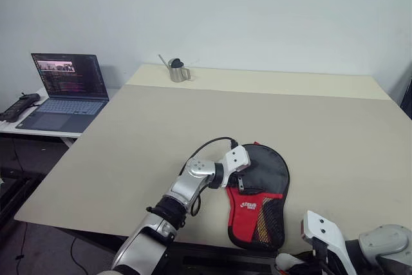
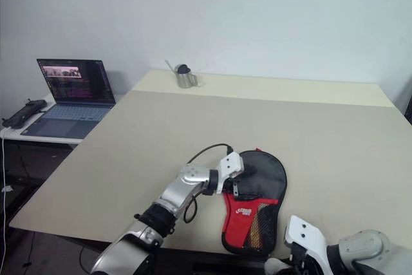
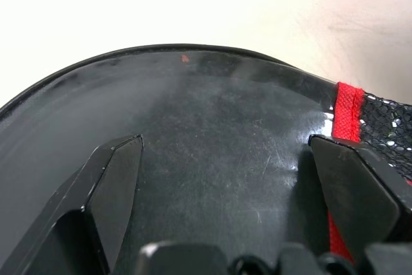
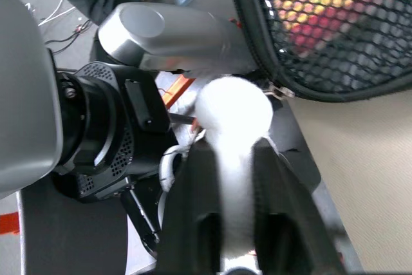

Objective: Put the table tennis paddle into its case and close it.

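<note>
The table [image 1: 193,114] lies bare across its middle, with a metal pitcher at the far left. The case [image 1: 261,198] sits at the near edge, its red end overhanging slightly. The left gripper [image 3: 222,178] rests wide open on the black part. The right gripper [image 4: 228,159], by the near edge, pinches something white.

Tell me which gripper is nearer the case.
Left. The left gripper is open over the case's black round part; the right gripper is off the table's near edge, beside the mesh end.

Reaching the left gripper [image 3: 222,178] forward with fingers spread wide apart; keeping the right gripper [image 4: 228,159] low near the body, pointing downward.
</note>
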`<state>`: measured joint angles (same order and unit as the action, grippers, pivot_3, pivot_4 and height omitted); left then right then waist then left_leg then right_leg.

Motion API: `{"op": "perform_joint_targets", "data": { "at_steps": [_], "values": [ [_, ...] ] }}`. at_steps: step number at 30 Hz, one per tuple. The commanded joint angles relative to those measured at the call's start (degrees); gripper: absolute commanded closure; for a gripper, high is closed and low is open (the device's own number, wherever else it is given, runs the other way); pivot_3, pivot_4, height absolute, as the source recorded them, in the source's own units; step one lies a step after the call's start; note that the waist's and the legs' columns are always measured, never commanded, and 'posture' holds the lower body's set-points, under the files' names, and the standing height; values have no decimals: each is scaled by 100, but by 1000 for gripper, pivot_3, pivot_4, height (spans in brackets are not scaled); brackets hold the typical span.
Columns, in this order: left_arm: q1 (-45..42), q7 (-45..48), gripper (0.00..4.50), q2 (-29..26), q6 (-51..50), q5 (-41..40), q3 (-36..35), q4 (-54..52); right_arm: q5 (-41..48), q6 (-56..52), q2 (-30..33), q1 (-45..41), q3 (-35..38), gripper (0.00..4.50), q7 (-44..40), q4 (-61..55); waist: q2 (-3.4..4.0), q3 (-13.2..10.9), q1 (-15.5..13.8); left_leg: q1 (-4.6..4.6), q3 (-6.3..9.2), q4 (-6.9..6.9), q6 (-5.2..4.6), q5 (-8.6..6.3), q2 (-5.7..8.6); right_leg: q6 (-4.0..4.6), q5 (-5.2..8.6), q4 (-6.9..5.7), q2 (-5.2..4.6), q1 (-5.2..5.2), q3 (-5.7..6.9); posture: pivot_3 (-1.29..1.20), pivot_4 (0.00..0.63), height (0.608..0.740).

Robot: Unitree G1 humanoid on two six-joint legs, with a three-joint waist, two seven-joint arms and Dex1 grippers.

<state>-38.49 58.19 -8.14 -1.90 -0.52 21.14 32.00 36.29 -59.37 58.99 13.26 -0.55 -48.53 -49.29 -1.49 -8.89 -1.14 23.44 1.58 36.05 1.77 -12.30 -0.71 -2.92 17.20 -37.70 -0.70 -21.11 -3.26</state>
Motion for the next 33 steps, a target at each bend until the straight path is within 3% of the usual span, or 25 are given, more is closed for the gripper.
{"op": "perform_joint_targets", "data": {
  "at_steps": [1,9,12,16,23,28,33],
  "values": [
    [104,-51,0,102,-18,390,366,495,263,-100,5,23,386,2783,42,-112,-2,2,-1,0,1,1,0,0,0,0,0,0,-3,1,2,0,150,740],
    [-59,-164,0,371,195,401,254,823,1239,-336,14,-132,1583,37,-96,-101,-21,6,-9,0,5,4,-1,0,6,-5,-1,0,-14,6,9,0,150,740],
    [-63,-199,0,375,226,351,173,761,1619,-277,-88,-955,1927,37,-8,537,-25,4,18,0,2,4,-1,0,5,-7,-3,-1,-13,6,6,0,150,740],
    [80,-106,0,188,113,174,14,208,741,483,-348,-2010,1331,37,245,1733,-27,4,43,-4,3,4,-3,1,5,-9,-5,-2,-15,8,7,0,150,740],
    [672,200,0,-648,-812,-622,-586,-2060,-304,2106,-1296,-3284,490,37,-115,3752,4,-36,222,16,-5,-5,-13,-5,2,17,-13,-31,-12,-39,-24,0,150,740],
    [1130,27,0,-1315,-1760,-1338,-1351,-3426,-799,3065,-1787,-3871,269,37,-422,4915,14,-66,281,39,2,-1,-13,-6,2,21,-16,-40,-13,-64,-25,0,150,740],
    [1551,-360,0,-1756,-2269,-1724,-2016,-4069,-1190,3837,-2037,-4183,179,37,-716,5865,16,-69,285,37,2,0,-13,-6,3,21,-16,-39,-21,-63,-26,0,150,740]
  ]
}}
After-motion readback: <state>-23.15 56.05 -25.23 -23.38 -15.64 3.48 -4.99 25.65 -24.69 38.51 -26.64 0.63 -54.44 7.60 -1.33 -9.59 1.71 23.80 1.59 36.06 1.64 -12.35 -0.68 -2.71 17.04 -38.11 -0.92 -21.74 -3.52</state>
